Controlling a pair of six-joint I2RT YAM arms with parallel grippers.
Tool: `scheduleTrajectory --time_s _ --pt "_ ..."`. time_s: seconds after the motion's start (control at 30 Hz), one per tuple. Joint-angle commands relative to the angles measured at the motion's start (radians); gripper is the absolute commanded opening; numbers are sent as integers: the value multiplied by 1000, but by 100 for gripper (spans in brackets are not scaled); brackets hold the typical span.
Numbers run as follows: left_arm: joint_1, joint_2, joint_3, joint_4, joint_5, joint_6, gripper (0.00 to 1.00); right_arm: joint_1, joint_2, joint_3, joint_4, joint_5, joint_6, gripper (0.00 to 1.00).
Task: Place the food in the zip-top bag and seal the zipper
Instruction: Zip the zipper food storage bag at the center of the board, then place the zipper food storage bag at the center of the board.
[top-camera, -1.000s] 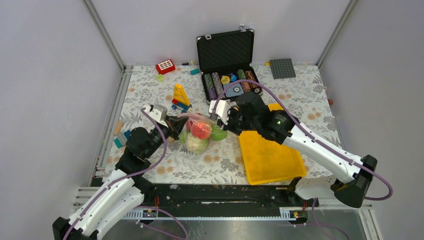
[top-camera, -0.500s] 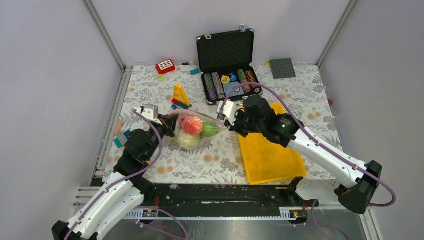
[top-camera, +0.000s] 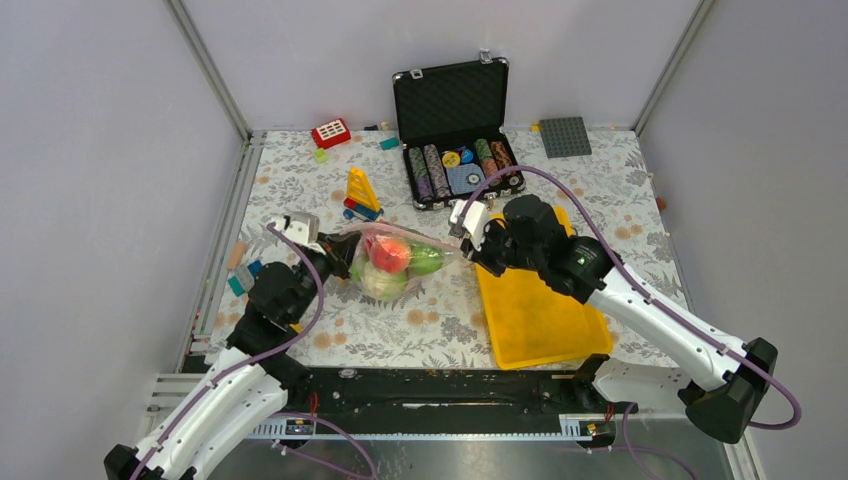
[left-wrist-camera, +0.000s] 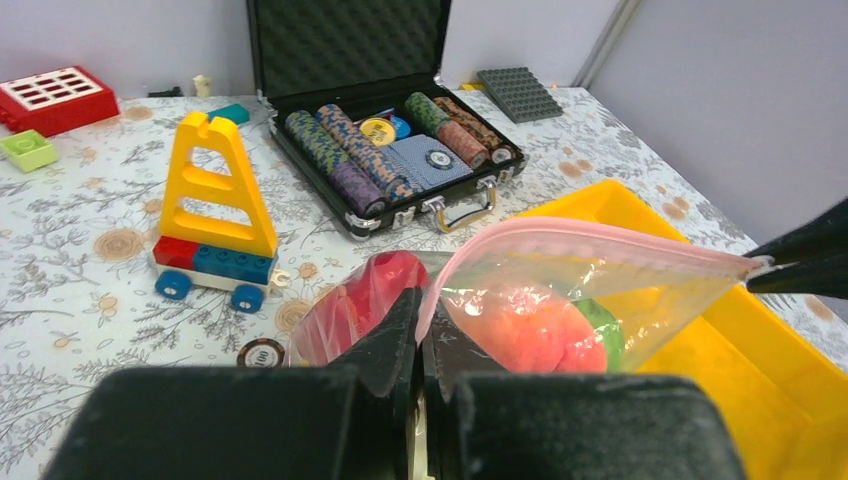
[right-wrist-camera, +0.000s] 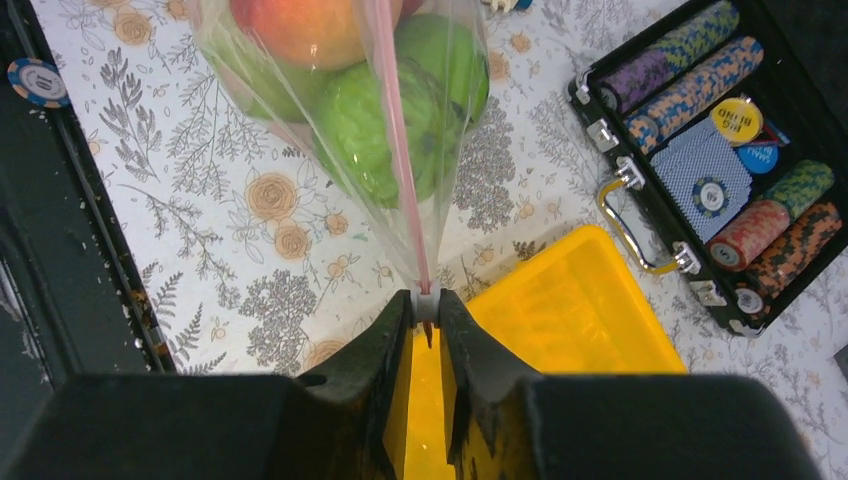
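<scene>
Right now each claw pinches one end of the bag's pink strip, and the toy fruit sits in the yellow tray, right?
No: the toy fruit sits inside the clear bag, not the yellow tray; the right wrist view shows it.

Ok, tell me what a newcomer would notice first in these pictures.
The clear bag, stuffed with red and green toy food, is stretched mid-table between the left end effector and the right end effector, each shut on an end of its pink zipper. Beside it lies a bright yellow tray. Behind it is an open black case of poker chips.
</scene>
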Motion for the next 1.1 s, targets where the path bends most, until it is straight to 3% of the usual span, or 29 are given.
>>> scheduleTrajectory --time_s 0.0,0.07,0.2,0.37,0.63,0.67,0.73,0.77,0.8,0.83,0.87,0.9,1.07 --pt "20 -27 -30 125 215 73 0 -24 -19 -8 -19 -92 -21 25" --pt "21 -17 -31 137 398 86 0 -22 -8 4 2 -165 -50 32" --pt "19 30 11 80 491 104 0 -6 14 52 3 -281 -128 66" --pt "19 62 22 90 507 95 0 40 108 143 -23 -335 -148 76" --pt "18 50 20 82 527 99 0 78 252 197 -48 -252 -104 71" --pt "19 48 17 83 531 98 0 81 264 200 -53 -252 -103 66" --pt "19 43 18 84 533 96 0 88 278 202 -60 -253 -103 41" --pt "19 41 21 82 533 94 5 91 281 200 -61 -258 -99 30" --pt "18 36 24 77 532 91 21 93 281 199 -61 -268 -95 21" --pt "18 31 30 67 531 86 46 95 280 196 -58 -274 -91 14" --pt "19 25 37 56 531 80 78 96 276 189 -48 -278 -77 9" --pt "19 16 46 48 527 71 96 98 270 179 -25 -274 -58 6" --pt "18 -44 160 -71 421 -65 99 108 212 105 101 -145 10 0"
